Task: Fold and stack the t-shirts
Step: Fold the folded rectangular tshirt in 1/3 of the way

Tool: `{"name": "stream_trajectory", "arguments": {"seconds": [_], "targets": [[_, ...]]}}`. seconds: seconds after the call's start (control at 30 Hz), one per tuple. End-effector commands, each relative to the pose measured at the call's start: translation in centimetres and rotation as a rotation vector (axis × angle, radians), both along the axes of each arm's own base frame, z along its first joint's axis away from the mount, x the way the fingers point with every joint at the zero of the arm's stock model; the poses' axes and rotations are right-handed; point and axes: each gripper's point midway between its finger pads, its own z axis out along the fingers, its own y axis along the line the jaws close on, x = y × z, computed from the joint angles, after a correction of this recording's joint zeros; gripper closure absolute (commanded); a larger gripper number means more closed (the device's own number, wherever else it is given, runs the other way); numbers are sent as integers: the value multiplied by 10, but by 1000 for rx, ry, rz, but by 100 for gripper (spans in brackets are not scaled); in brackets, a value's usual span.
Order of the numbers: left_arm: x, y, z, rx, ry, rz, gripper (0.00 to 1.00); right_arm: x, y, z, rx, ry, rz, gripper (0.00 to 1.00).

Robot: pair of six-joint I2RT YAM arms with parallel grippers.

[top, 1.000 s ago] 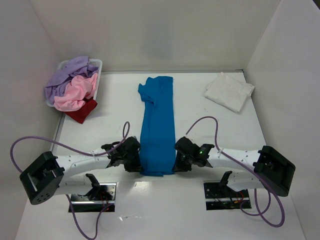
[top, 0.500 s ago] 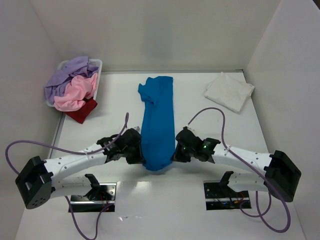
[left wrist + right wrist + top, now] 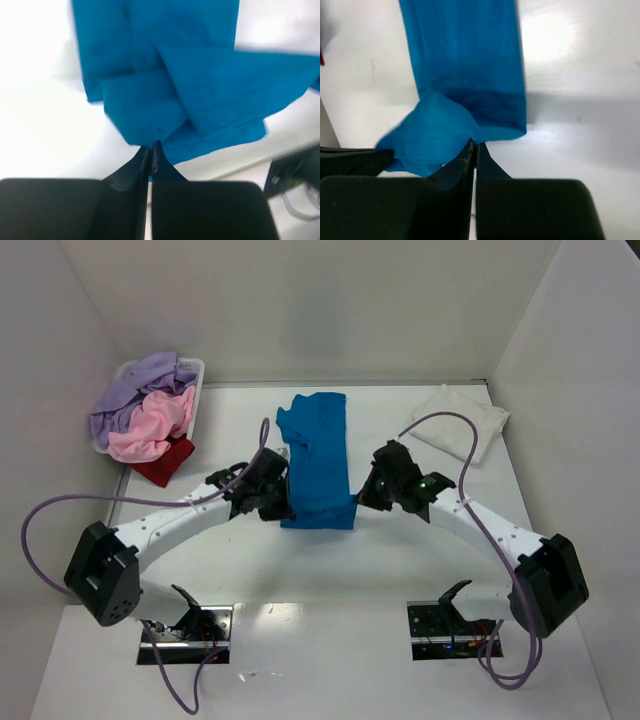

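Note:
The bright blue t-shirt (image 3: pixel 318 455) lies as a long strip in the middle of the table, its near end lifted and doubled back toward the far end. My left gripper (image 3: pixel 283 502) is shut on its near left corner (image 3: pixel 150 135). My right gripper (image 3: pixel 362 494) is shut on its near right corner (image 3: pixel 465 132). A folded white t-shirt (image 3: pixel 458 422) lies at the far right. Lavender (image 3: pixel 135 390), pink (image 3: pixel 153 426) and dark red (image 3: pixel 165 461) t-shirts are heaped at the far left.
A white plastic basket (image 3: pixel 196 368) at the far left holds the heaped shirts, the dark red one spilling onto the table. Purple cables loop over both arms. White walls close the left, right and far sides.
Both grippers have carried the blue t-shirt's near end up and away from me, folding the strip over itself. The strip now looks about two-thirds as long.

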Motion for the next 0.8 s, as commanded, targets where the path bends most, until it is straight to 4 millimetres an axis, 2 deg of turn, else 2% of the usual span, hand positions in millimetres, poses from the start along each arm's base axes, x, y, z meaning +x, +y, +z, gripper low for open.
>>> {"name": "stream_trajectory", "arguments": {"seconds": [0.0, 0.03, 0.1, 0.13, 0.17, 0.2, 0.23, 0.27, 0.33, 0.37, 0.43, 0.47, 0.57, 0.7, 0.77], "targets": [[40, 8, 15, 15, -83, -14, 100, 37, 2, 20, -9, -87, 36, 100], [52, 14, 15, 7, -88, 11, 100, 42, 5, 12, -25, -72, 43, 100], [72, 12, 18, -17, -111, 1, 100, 58, 11, 17, -17, -90, 48, 100], [77, 12, 17, -24, -104, -9, 100, 64, 11, 16, -17, -93, 51, 100], [87, 14, 10, -18, -93, -9, 100, 70, 14, 6, -27, -74, 52, 100], [92, 14, 7, -11, -95, -26, 100, 74, 18, 8, -26, -79, 66, 100], [101, 11, 12, -22, -106, -33, 100, 80, 21, 8, -22, -86, 65, 100], [108, 15, 2, -5, -87, -27, 100, 85, 18, -2, -34, -63, 53, 100], [120, 15, 0, -9, -100, -38, 100, 99, 21, 1, -22, -84, 52, 100], [126, 13, -4, -14, -86, -37, 100, 105, 16, -6, -30, -69, 37, 100], [137, 17, -7, -14, -92, -38, 100, 119, 11, -2, -39, -88, 28, 100], [141, 16, -14, -8, -78, -38, 100, 125, 16, 5, -24, -104, 33, 100], [154, 19, -19, -8, -72, -33, 100, 143, 5, -1, -37, -99, 16, 100], [169, 23, -17, -2, -92, -30, 100, 163, 10, -4, -44, -109, 30, 100], [179, 24, -16, 0, -106, -29, 100, 165, 12, -16, -53, -86, 44, 100]]}}
